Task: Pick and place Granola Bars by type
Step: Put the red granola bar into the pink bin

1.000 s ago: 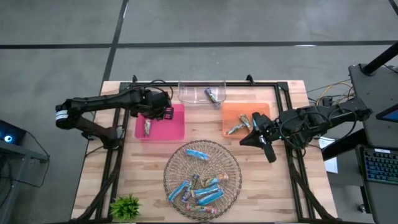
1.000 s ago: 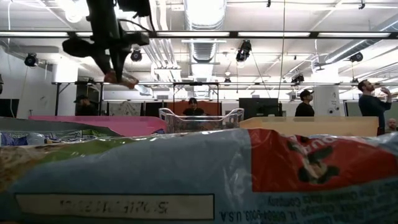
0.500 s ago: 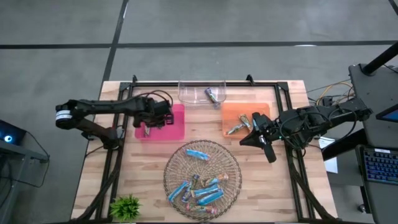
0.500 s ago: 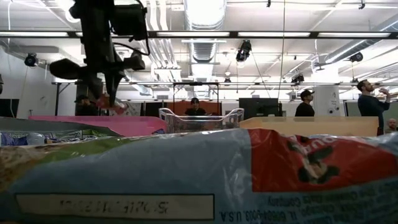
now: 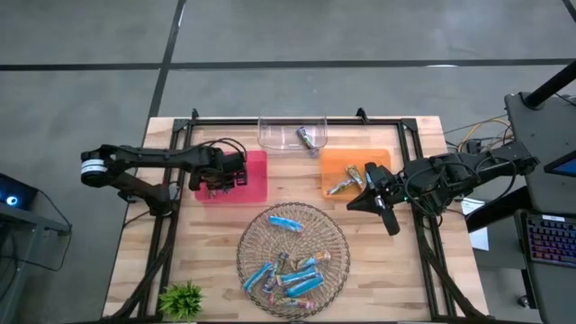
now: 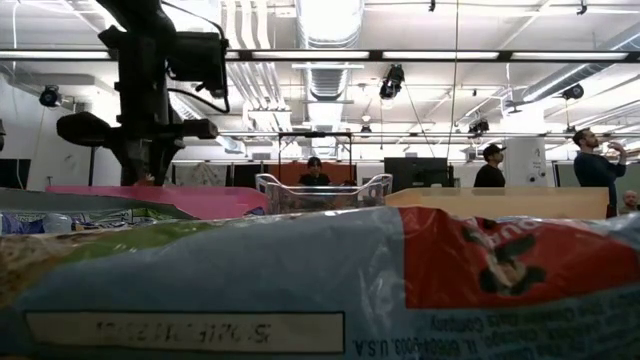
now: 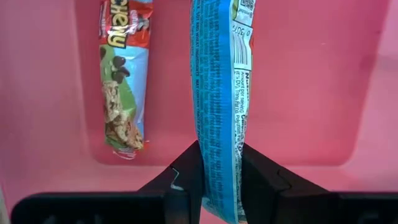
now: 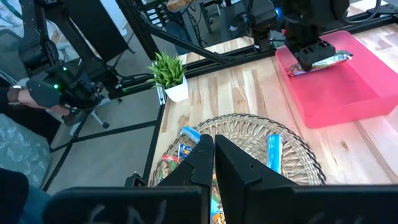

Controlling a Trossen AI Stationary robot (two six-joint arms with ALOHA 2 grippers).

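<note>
Wooden table (image 5: 207, 243) — grey floor (image 5: 81, 54).

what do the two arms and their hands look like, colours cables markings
Both arms are dark, near black, built of slim jointed links. The left arm has a white band near its outer joint and black cables looping by its hand, which has two black angular fingers. The right arm carries bundled black cables; its hand has two dark tapered fingers.

The high view looks straight down on the whole table (image 5: 225, 261). The low view sits at tabletop level, close behind a wrapper (image 6: 320, 280). Both wrist views share the pink tray (image 7: 298, 81) (at 10 o'clock overhead).
</note>
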